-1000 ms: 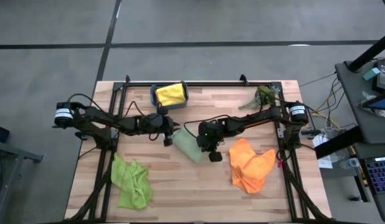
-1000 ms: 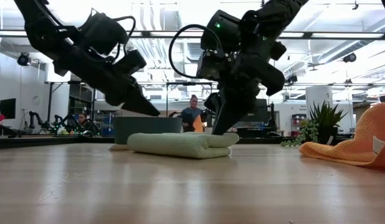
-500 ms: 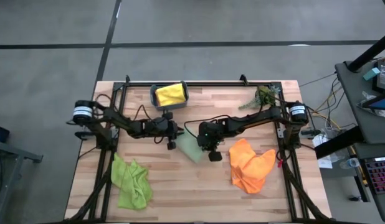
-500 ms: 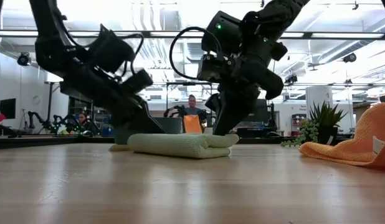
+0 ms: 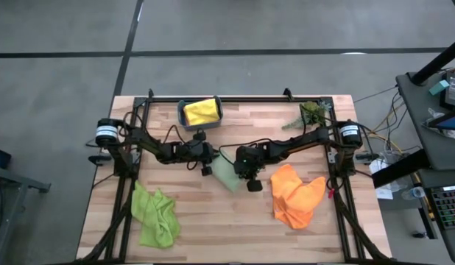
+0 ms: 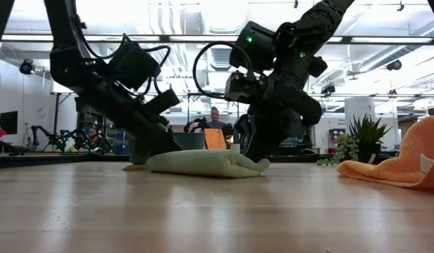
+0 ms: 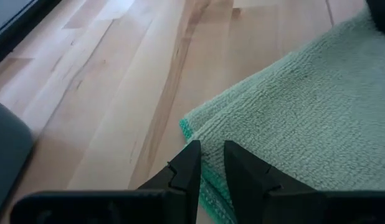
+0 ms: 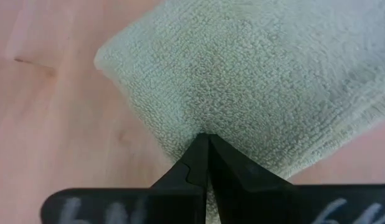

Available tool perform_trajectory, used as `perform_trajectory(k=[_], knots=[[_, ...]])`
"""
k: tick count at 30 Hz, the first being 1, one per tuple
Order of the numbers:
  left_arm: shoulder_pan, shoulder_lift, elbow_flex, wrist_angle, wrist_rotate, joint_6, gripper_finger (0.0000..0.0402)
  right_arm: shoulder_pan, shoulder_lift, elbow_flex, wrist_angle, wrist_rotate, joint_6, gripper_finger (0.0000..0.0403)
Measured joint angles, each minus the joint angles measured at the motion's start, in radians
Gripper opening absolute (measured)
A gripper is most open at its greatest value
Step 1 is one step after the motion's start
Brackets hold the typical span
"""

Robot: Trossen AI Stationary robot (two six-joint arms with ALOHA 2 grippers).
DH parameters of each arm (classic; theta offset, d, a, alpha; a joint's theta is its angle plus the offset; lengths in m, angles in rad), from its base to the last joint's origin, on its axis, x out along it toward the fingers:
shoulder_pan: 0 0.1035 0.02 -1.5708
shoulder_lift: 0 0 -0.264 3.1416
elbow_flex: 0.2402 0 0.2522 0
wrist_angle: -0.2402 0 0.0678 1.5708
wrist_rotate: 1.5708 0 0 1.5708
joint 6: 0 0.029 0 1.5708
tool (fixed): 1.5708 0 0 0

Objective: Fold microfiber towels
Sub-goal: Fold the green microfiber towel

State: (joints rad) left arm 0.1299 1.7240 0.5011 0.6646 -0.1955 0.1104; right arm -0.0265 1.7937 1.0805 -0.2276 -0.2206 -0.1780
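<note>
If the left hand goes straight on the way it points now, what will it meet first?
Most likely the pale sage green towel. The left hand sits at its corner edge, pointing across the folded cloth; whether it already touches is unclear.

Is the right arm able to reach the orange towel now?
Probably yes, once freed: the orange towel lies uncovered beside the right gripper, but that gripper is shut on the sage green towel.
</note>
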Motion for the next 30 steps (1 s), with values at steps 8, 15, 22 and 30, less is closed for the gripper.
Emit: perform_trajectory(k=[8,15,22,30], knots=[[0.001,-0.122,-0.002,-0.104,-0.015,0.009,0.0058,0.0,-0.053,0.008,-0.085,0.089,-0.041,0.0009],[-0.001,-0.213,-0.003,-0.161,-0.012,0.008,0.0058,0.0,-0.085,0.036,-0.151,0.111,-0.056,0.0009],[-0.006,-0.251,-0.006,-0.265,0.141,0.005,0.0058,0.011,-0.091,0.074,-0.19,0.12,-0.024,0.0009],[-0.009,-0.222,-0.017,-0.278,0.266,0.0,0.0058,0.067,-0.091,0.078,-0.096,0.117,0.06,0.0009]])
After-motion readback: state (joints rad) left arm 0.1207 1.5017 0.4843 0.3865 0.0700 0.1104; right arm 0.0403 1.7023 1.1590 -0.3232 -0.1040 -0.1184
